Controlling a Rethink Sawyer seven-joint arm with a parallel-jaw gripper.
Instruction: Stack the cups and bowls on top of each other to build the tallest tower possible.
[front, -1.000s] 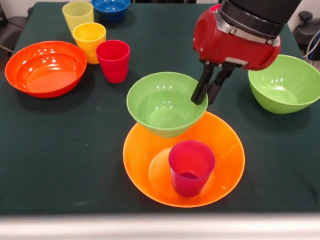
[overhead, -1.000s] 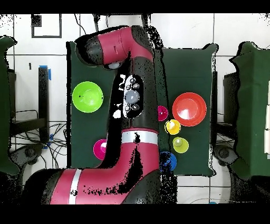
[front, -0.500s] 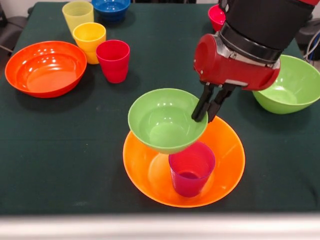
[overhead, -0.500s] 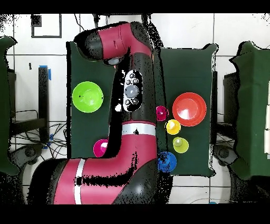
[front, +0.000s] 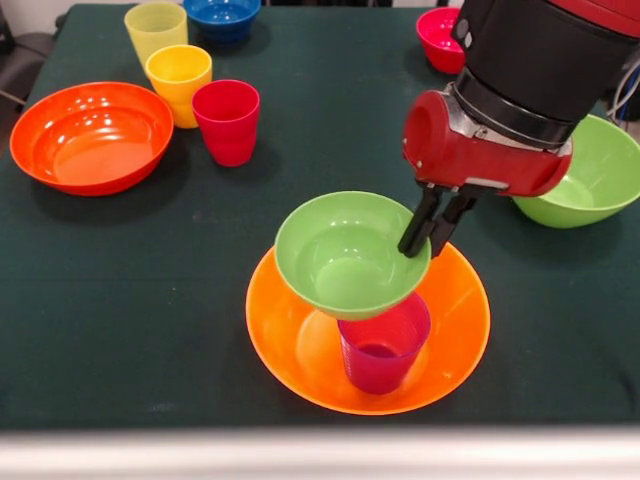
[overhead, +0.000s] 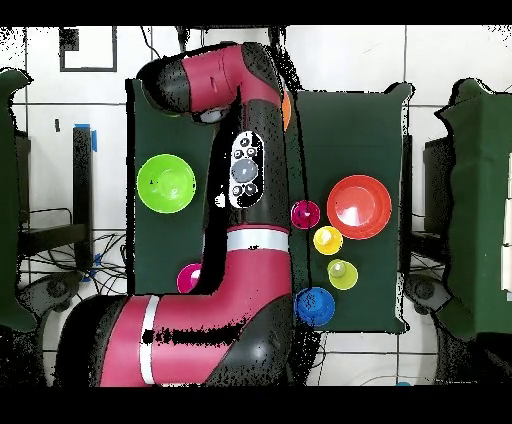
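The tower is a large yellow-orange bowl (front: 460, 300) near the table's front edge, with a purple cup (front: 383, 345) standing upright in it. My gripper (front: 425, 240) is shut on the right rim of the small green bowl (front: 345, 255). It holds that bowl upright, just over the cup's far-left rim. I cannot tell whether bowl and cup touch. In the overhead view the arm hides all of this except a sliver of the yellow-orange bowl (overhead: 287, 108).
At the far left stand a red-pink cup (front: 228, 120), a yellow-orange cup (front: 178, 82), a pale yellow cup (front: 155, 28) and a blue bowl (front: 222, 15). A wide orange-red bowl (front: 90, 135) sits left. A large green bowl (front: 590, 175) and a small red-pink bowl (front: 440, 35) sit right.
My gripper has carried the small green bowl a little way down toward the purple cup.
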